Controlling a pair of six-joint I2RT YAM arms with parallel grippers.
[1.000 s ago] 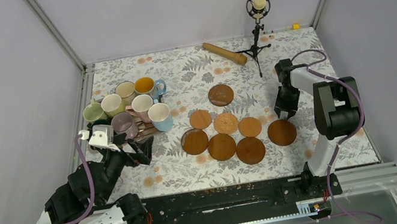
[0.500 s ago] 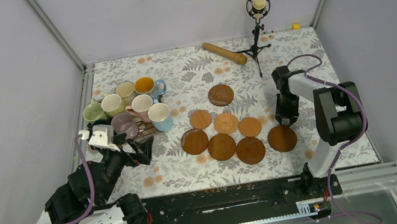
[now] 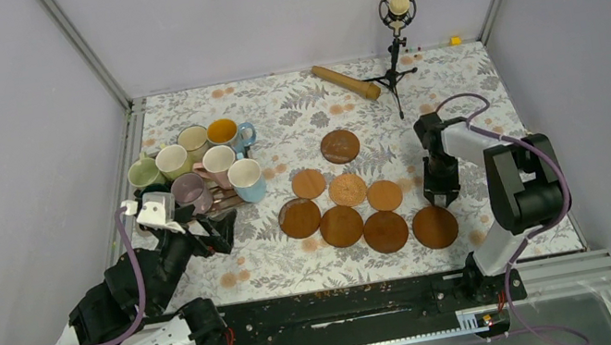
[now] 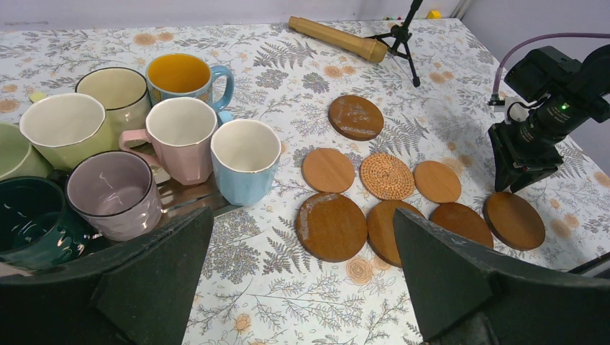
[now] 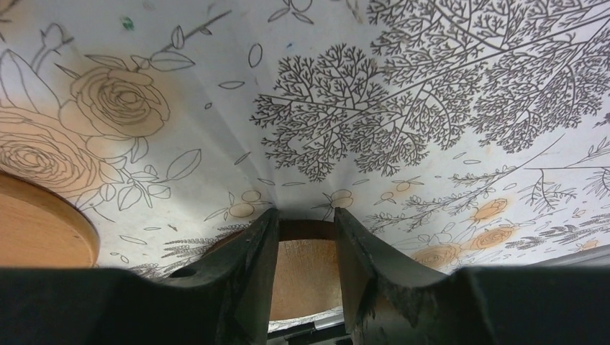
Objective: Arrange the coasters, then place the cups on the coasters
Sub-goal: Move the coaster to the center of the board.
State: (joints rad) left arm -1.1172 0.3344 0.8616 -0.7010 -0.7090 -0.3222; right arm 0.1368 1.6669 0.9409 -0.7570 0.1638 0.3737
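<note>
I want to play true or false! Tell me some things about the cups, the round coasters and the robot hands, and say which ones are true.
1. The cups stand bunched together on the left side. True.
2. A cup sits on one of the coasters. False: every coaster is bare.
3. The left gripper is wide open. True.
4. The right gripper hangs over the cups. False: its tips are down at the far edge of the rightmost coaster.
5. The yellow-inside cup has tipped over. False: it stands upright.
6. A woven coaster lies among the smooth brown ones. True.
</note>
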